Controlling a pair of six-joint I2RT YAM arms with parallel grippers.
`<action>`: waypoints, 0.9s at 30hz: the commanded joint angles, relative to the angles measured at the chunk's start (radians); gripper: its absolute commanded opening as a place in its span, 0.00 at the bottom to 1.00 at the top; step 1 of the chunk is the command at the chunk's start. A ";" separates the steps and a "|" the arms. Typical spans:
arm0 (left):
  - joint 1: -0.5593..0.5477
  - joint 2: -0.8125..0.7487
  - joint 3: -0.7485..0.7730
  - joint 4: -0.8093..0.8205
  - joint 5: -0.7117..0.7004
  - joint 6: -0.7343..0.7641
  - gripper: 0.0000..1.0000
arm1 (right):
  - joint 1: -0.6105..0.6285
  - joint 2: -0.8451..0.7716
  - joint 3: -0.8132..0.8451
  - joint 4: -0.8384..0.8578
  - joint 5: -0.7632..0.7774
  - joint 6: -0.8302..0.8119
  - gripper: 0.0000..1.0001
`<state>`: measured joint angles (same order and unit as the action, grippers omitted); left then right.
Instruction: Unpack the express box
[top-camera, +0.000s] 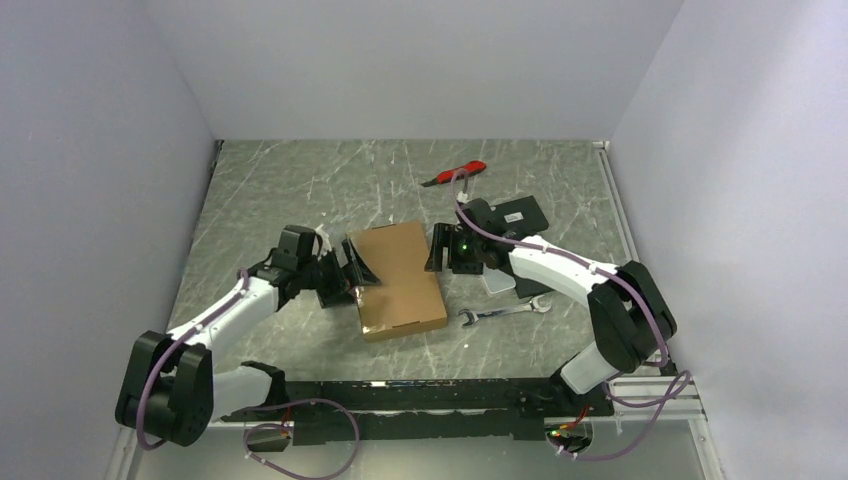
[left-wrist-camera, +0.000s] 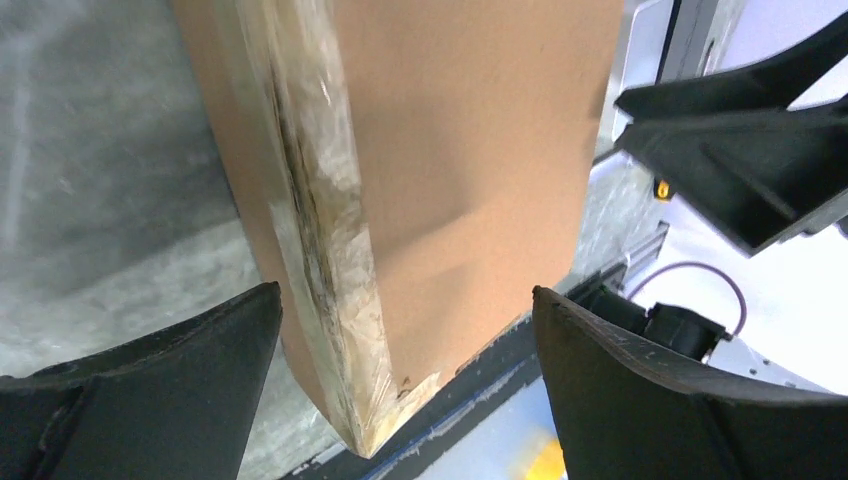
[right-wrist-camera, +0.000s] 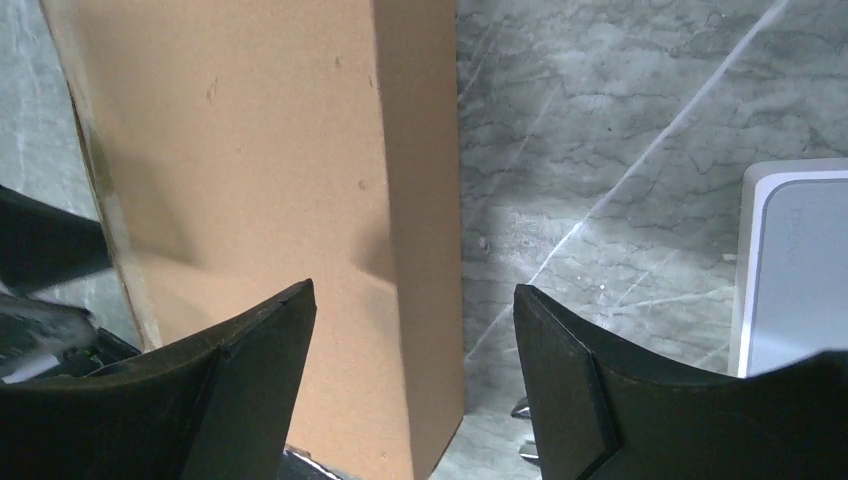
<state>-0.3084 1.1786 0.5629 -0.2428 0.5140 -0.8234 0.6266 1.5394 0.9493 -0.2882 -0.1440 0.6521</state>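
The express box is a flat brown cardboard carton lying closed on the table's middle. My left gripper is open at its left side. In the left wrist view the jaws straddle the box's near corner, where clear tape runs along the edge, without touching it. My right gripper is open at the box's right side. In the right wrist view one finger hangs over the box top and the other over the table.
A red utility knife lies at the back. A black flat box and a white device sit right of the box, and the device also shows in the right wrist view. A wrench lies at front right.
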 joint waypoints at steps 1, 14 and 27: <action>0.060 -0.032 0.102 -0.134 -0.083 0.152 0.99 | 0.003 -0.022 0.052 -0.057 0.025 -0.115 0.76; 0.186 0.005 0.027 -0.067 0.063 0.198 0.63 | -0.074 0.038 -0.017 0.101 -0.192 -0.077 0.51; 0.186 0.008 -0.006 -0.071 0.013 0.234 0.62 | -0.100 0.046 -0.053 0.133 -0.214 -0.056 0.44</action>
<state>-0.1257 1.1866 0.5594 -0.3416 0.5259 -0.6201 0.5308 1.5822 0.9035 -0.2108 -0.3298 0.5804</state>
